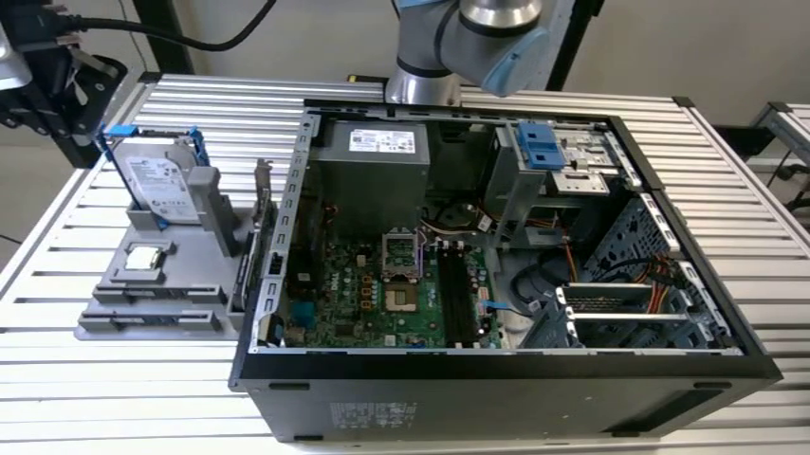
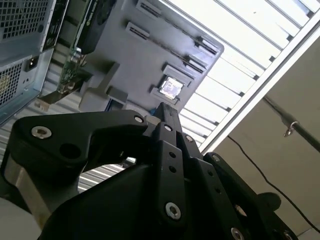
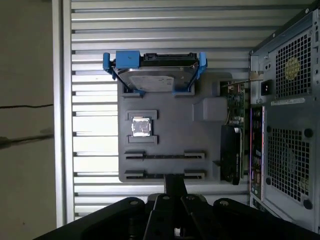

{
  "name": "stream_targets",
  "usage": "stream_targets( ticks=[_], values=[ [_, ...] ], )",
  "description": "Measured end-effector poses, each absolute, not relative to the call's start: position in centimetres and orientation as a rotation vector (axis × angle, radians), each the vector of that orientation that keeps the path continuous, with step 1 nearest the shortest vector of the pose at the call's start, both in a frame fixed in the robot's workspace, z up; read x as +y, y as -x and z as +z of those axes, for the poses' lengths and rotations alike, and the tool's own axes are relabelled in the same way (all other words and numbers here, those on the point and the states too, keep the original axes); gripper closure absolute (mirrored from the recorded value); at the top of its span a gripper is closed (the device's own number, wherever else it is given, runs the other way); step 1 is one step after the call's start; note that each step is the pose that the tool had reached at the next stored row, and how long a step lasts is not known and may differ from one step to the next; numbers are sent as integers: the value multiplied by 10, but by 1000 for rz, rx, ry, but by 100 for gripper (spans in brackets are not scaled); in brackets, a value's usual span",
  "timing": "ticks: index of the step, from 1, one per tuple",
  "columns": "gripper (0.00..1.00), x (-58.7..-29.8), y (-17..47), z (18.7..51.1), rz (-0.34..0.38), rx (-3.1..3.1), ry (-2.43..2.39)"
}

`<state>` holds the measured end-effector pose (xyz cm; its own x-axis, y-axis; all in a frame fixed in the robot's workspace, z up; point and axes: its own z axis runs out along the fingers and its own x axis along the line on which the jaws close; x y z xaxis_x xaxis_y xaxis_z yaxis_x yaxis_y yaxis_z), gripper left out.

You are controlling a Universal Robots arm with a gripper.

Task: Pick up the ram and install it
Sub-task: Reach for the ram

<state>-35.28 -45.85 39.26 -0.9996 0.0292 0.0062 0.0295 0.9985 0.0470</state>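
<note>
My gripper [image 3: 175, 181] hangs high above the grey holder tray [image 3: 165, 120], its black fingers [image 2: 167, 117] pressed together with nothing between them. From above, the tips sit over the tray's edge beside its two long narrow slots [image 3: 165, 155]. The ram is out of view: I see no blue-green stick in the tray's slots or in the gripper. In the exterior view the arm's black wrist end [image 1: 57, 95] is at the upper left, above the tray [image 1: 158, 284]. Inside the open computer case [image 1: 506, 360] lies the green motherboard [image 1: 367, 294] with its long black slots [image 1: 450, 284].
On the tray stand a silver hard drive in a blue frame [image 1: 158, 185], a small square chip [image 3: 140, 126] and an upright card with a grey bracket [image 1: 262, 204] against the case. The slatted metal table [image 1: 127, 398] ends just past the tray. A black cable [image 1: 190, 38] trails from the wrist.
</note>
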Motion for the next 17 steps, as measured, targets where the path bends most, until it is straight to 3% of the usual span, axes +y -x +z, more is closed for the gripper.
stream_targets(
  ticks=[17],
  values=[
    [100, -472, 357, 393, -74, -3141, -25]
  ],
)
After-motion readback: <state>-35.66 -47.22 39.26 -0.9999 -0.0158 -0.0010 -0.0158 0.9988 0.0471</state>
